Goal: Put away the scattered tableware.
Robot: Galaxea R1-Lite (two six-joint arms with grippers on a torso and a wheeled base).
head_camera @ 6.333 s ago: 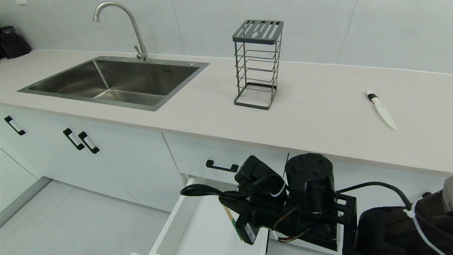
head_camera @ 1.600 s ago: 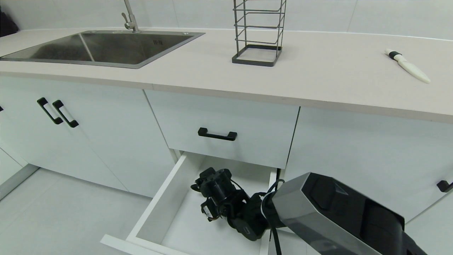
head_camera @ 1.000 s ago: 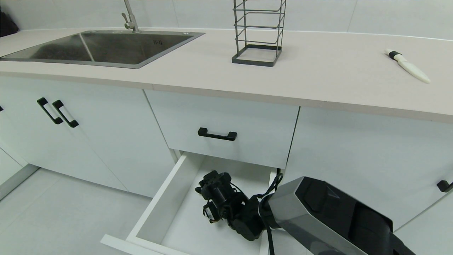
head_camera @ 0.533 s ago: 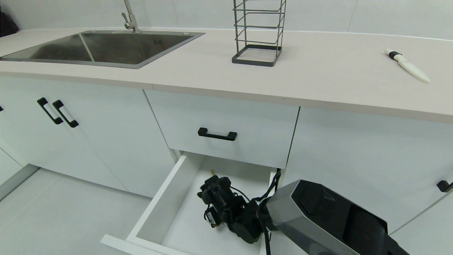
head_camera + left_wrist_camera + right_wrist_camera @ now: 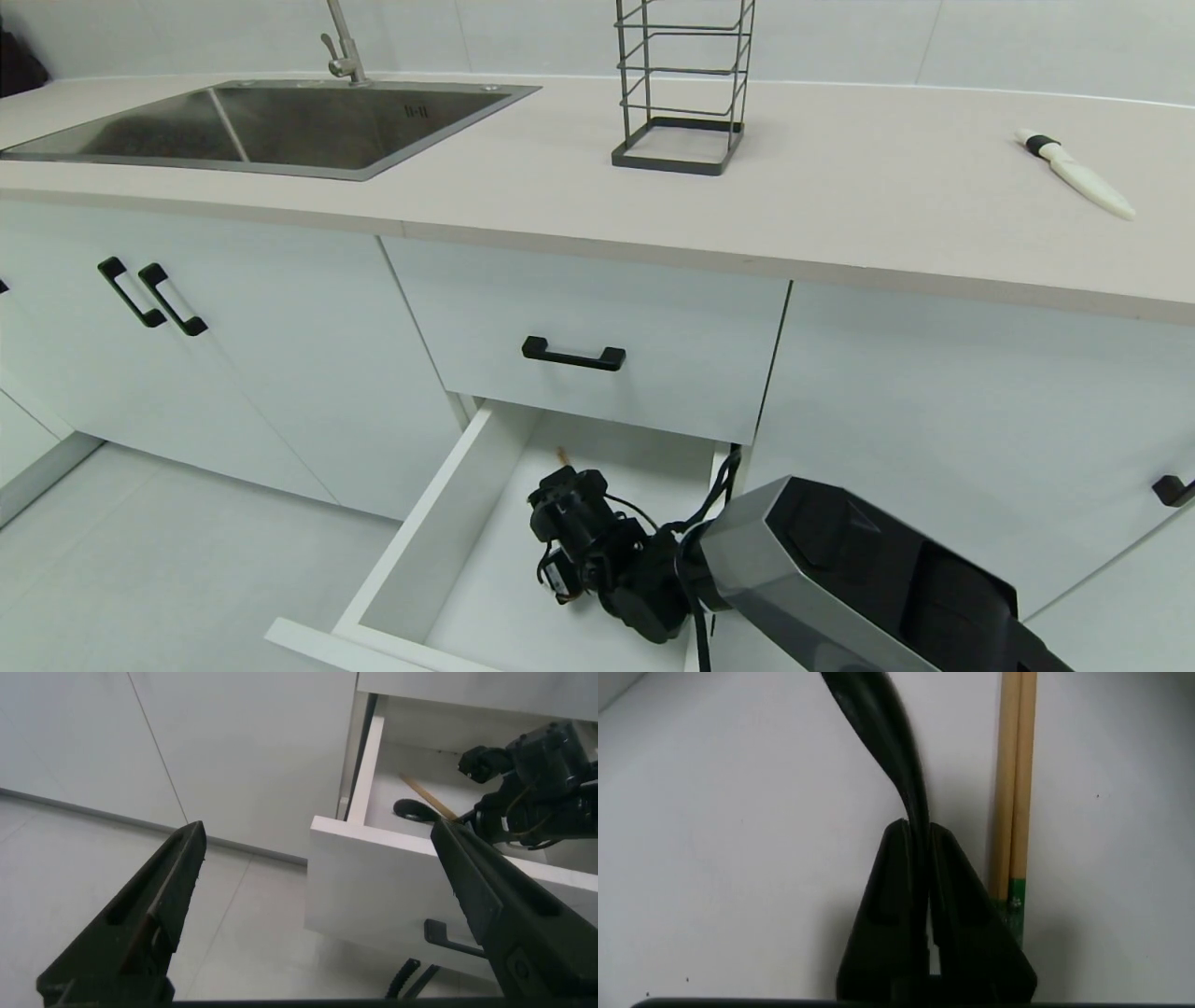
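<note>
The right pincer (image 5: 563, 493) sits low inside the open drawer (image 5: 439, 532) beneath the surface (image 5: 840, 187). In the right wrist view its fingers (image 5: 896, 868) are opening around the handle of a black spoon (image 5: 878, 719), which runs forward over the white drawer floor. A pair of chopsticks (image 5: 1013, 784) lies flat on that floor just beside the spoon and parallel to it, next to one finger; whether it touches cannot be told. The left pincer (image 5: 318, 831) hangs outside the drawer, in front of the cabinet, jaws spread wide and holding nothing. From there the spoon's bowl end (image 5: 411, 810) and the chopsticks (image 5: 432, 796) show toward the back of the drawer. On the surface, a white knife (image 5: 1074, 173) with a black band lies far to the right, well apart from a wire rack (image 5: 681, 84). The sink (image 5: 280, 121) is at the left.
</note>
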